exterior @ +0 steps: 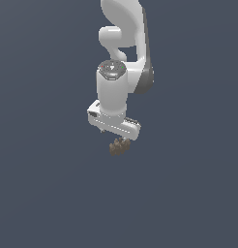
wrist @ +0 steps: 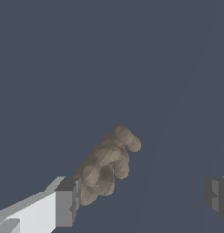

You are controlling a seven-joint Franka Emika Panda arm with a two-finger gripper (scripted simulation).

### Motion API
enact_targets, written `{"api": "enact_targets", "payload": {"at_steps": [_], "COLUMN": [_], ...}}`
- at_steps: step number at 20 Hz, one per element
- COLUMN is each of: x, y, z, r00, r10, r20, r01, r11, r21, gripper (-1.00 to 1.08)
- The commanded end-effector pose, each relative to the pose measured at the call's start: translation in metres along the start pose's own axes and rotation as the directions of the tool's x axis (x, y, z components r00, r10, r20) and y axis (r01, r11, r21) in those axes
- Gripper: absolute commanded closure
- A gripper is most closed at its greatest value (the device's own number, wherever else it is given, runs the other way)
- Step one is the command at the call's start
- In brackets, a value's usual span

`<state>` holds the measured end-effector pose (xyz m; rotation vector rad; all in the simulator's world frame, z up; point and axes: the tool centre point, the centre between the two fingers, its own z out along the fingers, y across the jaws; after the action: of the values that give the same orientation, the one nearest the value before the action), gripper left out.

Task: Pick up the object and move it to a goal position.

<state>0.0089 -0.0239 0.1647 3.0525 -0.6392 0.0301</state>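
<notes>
One object [exterior: 119, 146], small, matte tan-brown, built of rounded lobes. In the exterior view it shows just beneath the white gripper [exterior: 117, 137] and is narrower than the gripper's body. In the wrist view the object [wrist: 106, 165] appears as a lumpy cluster with one lobe projecting off its far end.

One gripper [wrist: 143, 198], white body with dark grey fingertips. Jaws stand wide apart. One fingertip [wrist: 67, 201] lies against or just beside the object's near end; whether the two actually touch cannot be told. The other fingertip [wrist: 218, 195] sits well apart from the object, with bare floor showing between them. The object therefore lies between the two tips, hard over toward one of them, and is not clamped.

One arm [exterior: 125, 43], white with dark grey joint bands, reaching down from above the object, wrist pointing downward, a round grey cap on the wrist's upper face.

One floor [exterior: 43, 193], uniform dark slate blue, filling the ground around the object in both views. Whether the object rests on it or sits slightly above it cannot be told.
</notes>
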Motion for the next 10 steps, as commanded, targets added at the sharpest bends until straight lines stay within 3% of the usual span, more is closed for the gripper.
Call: {"api": "enact_targets", "payload": {"at_steps": [1,10], "x": [-0.0009,-0.0042], "y": [-0.0024,-0.0109], "z": [0.0018,0.0079], "r00": [0.998,0.953], "r10": [0.068,0.302], "r20": [0.003,0.013], "r01": [-0.068,-0.302], "r11": [0.998,0.953], "r21": [0.002,0.005], "gripper": [-0.92,-0.92]}}
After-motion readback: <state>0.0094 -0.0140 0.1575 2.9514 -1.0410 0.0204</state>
